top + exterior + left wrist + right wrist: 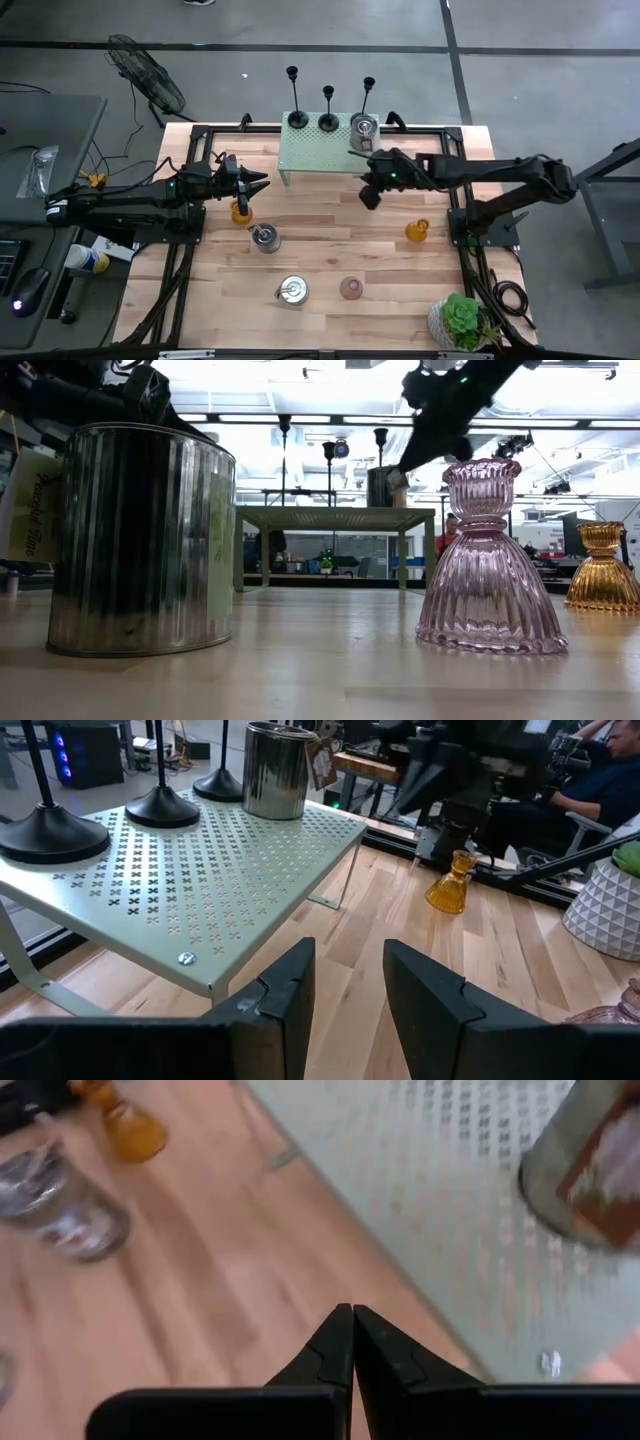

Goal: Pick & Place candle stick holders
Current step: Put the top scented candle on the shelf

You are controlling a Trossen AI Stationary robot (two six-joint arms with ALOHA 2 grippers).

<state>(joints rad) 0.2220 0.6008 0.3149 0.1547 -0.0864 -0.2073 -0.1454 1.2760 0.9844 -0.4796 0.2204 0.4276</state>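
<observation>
Candlesticks, 3 tall thin black metal ones point(328, 108), stand in a row at 12 o'clock on the pale green perforated shelf point(310, 155), beside a silver tin point(364, 127). Left gripper point(347, 985) jaws part-open, empty; right gripper point(352, 1342) jaws closed, empty. Grasp stems low, lift straight.

**A:** What do the arms look like?

**B:** Both are dark, nearly black, built of blocky links and rounded joints. The left arm point(130, 200) and the right arm point(490, 180) each carry a small green light near the wrist.

**A:** And the fingers?

**B:** The left gripper point(348, 995) has two flat, matt black fingers with squared ends and a stepped notch on each outer edge. The right gripper point(352, 1342) has the same black fingers, which taper to thin points.

**A:** Any cables?

**B:** A black cable lies coiled by the right arm's base, toward five o'clock.
</observation>
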